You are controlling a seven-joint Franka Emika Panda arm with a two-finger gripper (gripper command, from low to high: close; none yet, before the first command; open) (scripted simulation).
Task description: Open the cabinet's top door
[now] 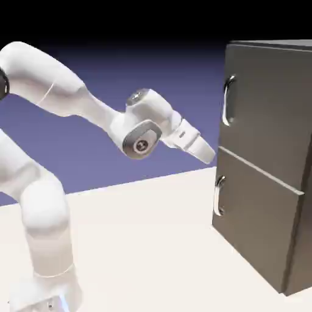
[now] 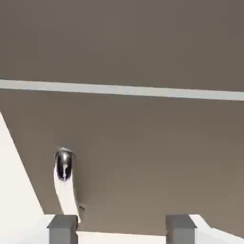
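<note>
End effector [image 2: 122, 229] near lower handle [image 2: 67, 193]

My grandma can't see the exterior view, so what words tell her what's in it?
A white robot arm points its gripper at a tall dark cabinet. Its top door and bottom door are shut, each with a curved silver handle.
</note>
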